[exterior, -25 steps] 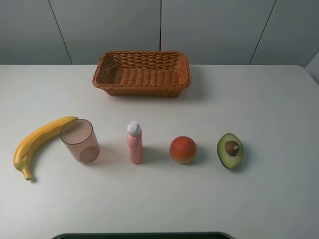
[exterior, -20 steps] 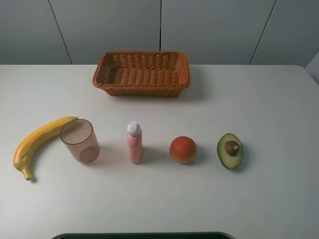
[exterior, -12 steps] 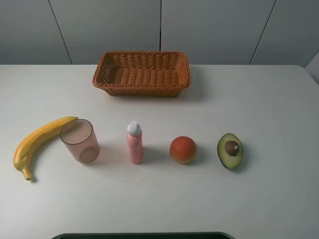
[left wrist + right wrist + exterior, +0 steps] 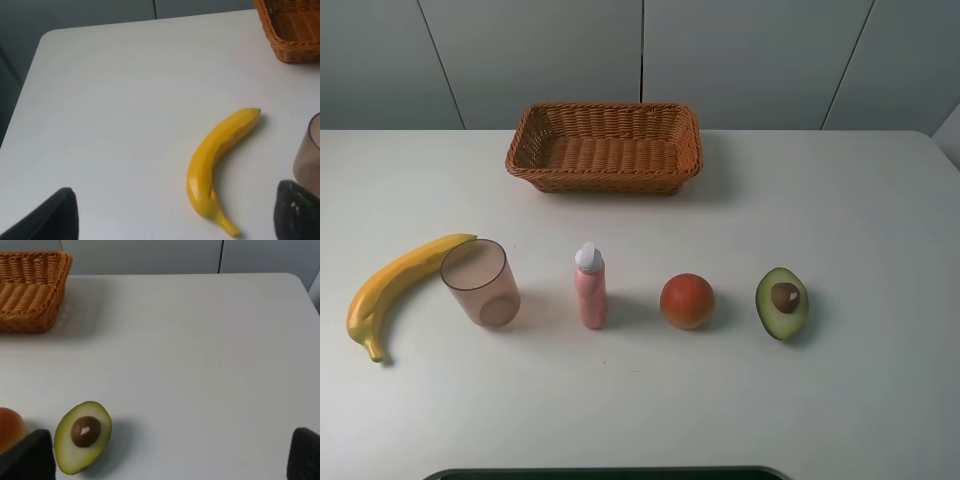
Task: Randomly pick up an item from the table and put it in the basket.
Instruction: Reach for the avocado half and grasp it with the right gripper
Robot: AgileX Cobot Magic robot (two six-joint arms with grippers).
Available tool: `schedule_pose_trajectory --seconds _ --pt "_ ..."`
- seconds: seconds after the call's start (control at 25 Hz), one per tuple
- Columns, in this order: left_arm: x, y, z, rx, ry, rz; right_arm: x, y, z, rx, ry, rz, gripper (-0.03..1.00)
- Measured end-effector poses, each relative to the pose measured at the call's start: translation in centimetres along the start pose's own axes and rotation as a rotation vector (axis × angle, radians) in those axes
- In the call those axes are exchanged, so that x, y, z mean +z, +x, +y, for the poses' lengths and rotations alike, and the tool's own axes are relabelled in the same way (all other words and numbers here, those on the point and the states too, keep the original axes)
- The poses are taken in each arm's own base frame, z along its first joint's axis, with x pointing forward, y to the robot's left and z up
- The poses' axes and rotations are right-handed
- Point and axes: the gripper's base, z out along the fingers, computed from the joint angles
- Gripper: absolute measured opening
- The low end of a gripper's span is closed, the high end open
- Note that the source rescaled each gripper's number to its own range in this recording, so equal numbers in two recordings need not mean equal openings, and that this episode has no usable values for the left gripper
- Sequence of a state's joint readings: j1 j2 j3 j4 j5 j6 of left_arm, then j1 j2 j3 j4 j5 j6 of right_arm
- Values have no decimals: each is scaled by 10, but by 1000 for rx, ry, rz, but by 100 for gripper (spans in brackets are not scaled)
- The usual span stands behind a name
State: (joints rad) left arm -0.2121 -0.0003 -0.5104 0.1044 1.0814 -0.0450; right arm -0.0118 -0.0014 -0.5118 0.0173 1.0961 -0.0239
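The halved avocado (image 4: 782, 302) lies cut face up with its brown pit showing, at the right end of a row of things on the white table (image 4: 880, 200). It also shows in the right wrist view (image 4: 83, 436). The brown wicker basket (image 4: 605, 147) stands empty at the back middle; its corner shows in the right wrist view (image 4: 31, 290) and the left wrist view (image 4: 290, 30). My right gripper (image 4: 167, 455) is open, above the table in front of the avocado. My left gripper (image 4: 176, 212) is open near the banana. Neither gripper shows in the exterior high view.
In the row from the left lie a yellow banana (image 4: 395, 285), a translucent pinkish cup (image 4: 480, 282), a pink bottle with a white cap (image 4: 590, 286) and a round red-orange fruit (image 4: 687, 300). A dark edge (image 4: 610, 472) runs along the table's front.
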Motion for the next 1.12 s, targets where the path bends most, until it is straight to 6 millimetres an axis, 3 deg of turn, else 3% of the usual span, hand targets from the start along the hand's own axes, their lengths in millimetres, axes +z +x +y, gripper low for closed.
schedule_pose_trajectory --seconds 0.88,0.96,1.12 --pt "0 0 0 0 0 0 -3 -1 -4 -23 50 -3 99" --pt "0 0 0 -2 0 0 -12 -10 -6 -26 62 -25 99" --pt "0 0 0 -2 0 0 -24 -56 -13 -58 139 46 99"
